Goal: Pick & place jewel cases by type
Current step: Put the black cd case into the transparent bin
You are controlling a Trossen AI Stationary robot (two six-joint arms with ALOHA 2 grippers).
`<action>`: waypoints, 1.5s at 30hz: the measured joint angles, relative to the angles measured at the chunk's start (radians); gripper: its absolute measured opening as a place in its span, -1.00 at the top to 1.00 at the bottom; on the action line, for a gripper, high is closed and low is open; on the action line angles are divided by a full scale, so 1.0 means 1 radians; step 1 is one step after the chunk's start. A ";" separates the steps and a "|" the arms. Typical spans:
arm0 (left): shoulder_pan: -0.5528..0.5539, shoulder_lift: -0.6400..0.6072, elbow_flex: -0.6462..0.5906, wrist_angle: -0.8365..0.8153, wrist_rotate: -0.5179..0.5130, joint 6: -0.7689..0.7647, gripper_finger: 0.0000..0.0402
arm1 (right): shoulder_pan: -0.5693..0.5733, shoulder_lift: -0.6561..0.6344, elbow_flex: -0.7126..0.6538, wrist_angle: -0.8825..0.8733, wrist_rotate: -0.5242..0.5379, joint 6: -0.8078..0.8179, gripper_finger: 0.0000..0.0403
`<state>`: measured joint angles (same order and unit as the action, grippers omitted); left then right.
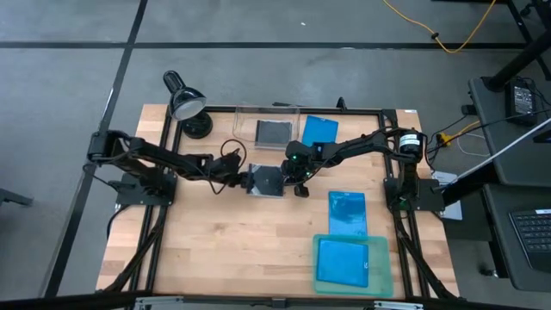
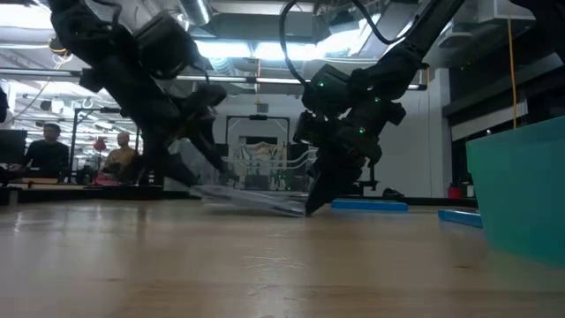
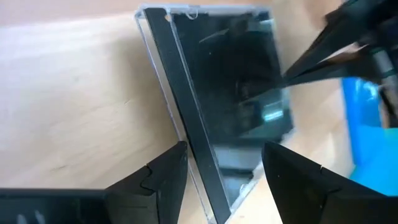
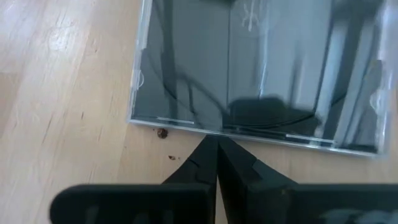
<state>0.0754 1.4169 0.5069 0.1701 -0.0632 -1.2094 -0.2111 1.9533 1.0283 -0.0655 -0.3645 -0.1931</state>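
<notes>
Mid-desk (image 1: 215,250): both arms converge on one square dark case (image 1: 267,181), roughly dead centre of the work area.

Left hand (image 1: 244,180) comes in from 9 o'clock. Fingers spread, straddling the case's near edge (image 3: 205,180); the spine strip runs between them. Not pinched yet as far as I can see, gaps on both sides.

Right hand (image 1: 297,182) comes in from 3 o'clock. Fingers pressed together into a single point (image 4: 217,163), tip touching or just beside the case's opposite edge (image 4: 249,134). Holding nothing. Looks like a backstop or pry, not a grasp.

Low view: the case (image 2: 252,200) sits tilted, the edge on the left-arm side lifted off the desk, the other edge down at the right hand's tip (image 2: 311,205).

Key relation: the case lies between the two hands on a 9–3 line, with the left hand's opening already on its edge. The left hand is the one placed to grip; my read is that closing on that raised edge comes next, with the right hand keeping it from sliding.

Other cases: dark one in the clear bin (image 1: 274,131) at 12 o'clock, blue one (image 1: 320,131) beside the bin, blue one (image 1: 347,212) at 4 o'clock, blue one in the teal tray (image 1: 344,261) at 5 o'clock.

Risk: thin edge, could slip out on closing.
</notes>
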 joint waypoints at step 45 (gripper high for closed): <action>-0.036 -0.125 0.068 0.025 -0.026 0.030 0.12 | 0.000 0.002 0.000 0.002 0.004 -0.022 0.94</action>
<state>0.0399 1.2919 0.5751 0.1955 -0.0891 -1.1797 -0.2110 1.9550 1.0286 -0.0640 -0.3606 -0.2150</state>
